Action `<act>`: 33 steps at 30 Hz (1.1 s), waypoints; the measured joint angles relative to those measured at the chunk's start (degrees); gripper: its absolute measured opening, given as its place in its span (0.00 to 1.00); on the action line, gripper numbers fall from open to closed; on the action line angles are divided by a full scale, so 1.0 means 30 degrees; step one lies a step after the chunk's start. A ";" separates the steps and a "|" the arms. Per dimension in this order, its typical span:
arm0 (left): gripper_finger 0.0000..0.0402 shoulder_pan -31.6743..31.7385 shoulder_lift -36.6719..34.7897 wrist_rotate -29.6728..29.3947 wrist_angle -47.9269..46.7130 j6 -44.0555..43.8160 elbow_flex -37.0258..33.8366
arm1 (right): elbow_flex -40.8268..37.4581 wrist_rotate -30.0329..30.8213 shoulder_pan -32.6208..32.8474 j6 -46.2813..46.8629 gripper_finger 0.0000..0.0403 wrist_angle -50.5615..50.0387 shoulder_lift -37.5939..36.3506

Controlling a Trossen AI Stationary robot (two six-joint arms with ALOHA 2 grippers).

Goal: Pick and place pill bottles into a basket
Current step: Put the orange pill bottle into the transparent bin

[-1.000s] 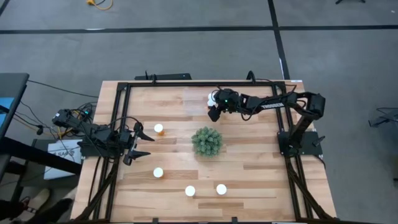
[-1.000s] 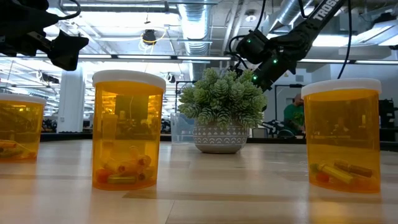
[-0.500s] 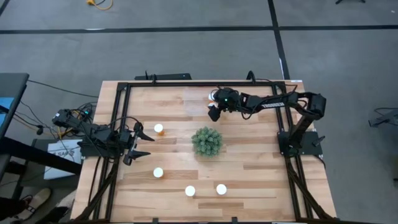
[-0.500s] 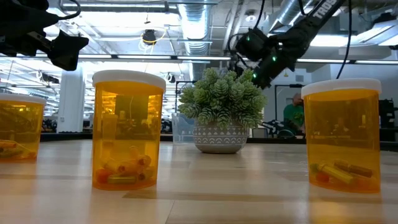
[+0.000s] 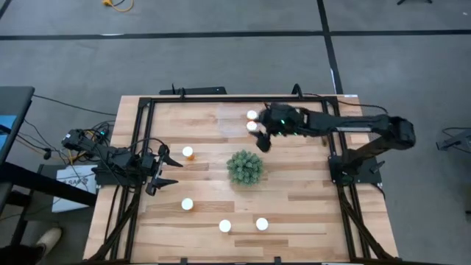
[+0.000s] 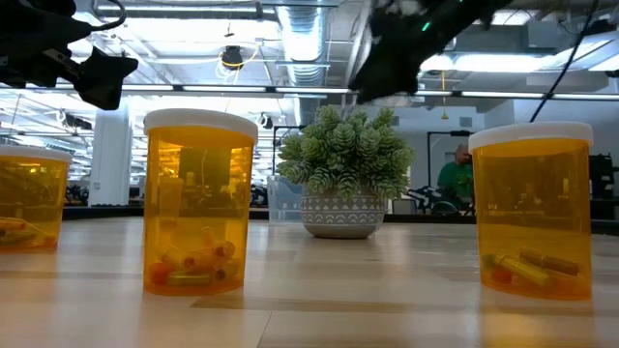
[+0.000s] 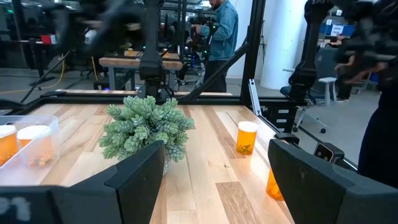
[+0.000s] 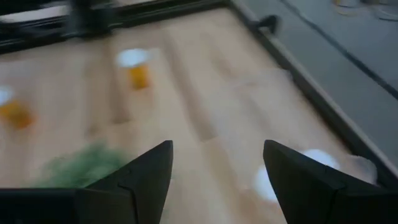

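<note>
Two pill bottles show as white caps [image 5: 252,115] [image 5: 252,126] inside the clear basket [image 7: 25,146] at the far middle of the table. Four other pill bottles stand upright on the wood: one [image 5: 188,152] near my left gripper, one [image 5: 187,204] nearer, and two [image 5: 225,226] [image 5: 262,223] by the near edge. My right gripper [image 5: 263,142] is open and empty, in the air between the basket and the green plant [image 5: 245,168]. My left gripper [image 5: 175,169] is open and empty at the table's left.
The potted green plant stands mid-table, just near of my right gripper. A black metal frame [image 5: 140,132] runs round the table. The wood between the plant and the near bottles is bare [image 5: 309,199]. A person [image 7: 224,31] stands in the room behind the table.
My right gripper has risen from the basket, with its arm stretched out higher above the table. The second white cap in the basket, earlier covered by the gripper, now shows. My left arm has kept still.
</note>
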 joint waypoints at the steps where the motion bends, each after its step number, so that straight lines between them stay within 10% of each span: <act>1: 0.69 -0.0003 -0.0004 0.0004 -0.0003 0.0000 0.0000 | -0.0132 0.0006 0.0607 -0.0005 0.61 -0.0319 -0.0510; 21: 0.69 0.0004 -0.0003 0.0007 0.0002 0.0000 -0.0004 | -0.8094 0.1669 1.3219 0.4620 0.60 -0.0427 -0.7453; 33: 0.69 0.0004 -0.0003 0.0004 0.0004 0.0000 -0.0001 | -1.1129 0.2561 1.7558 0.5542 0.61 0.4445 -0.5100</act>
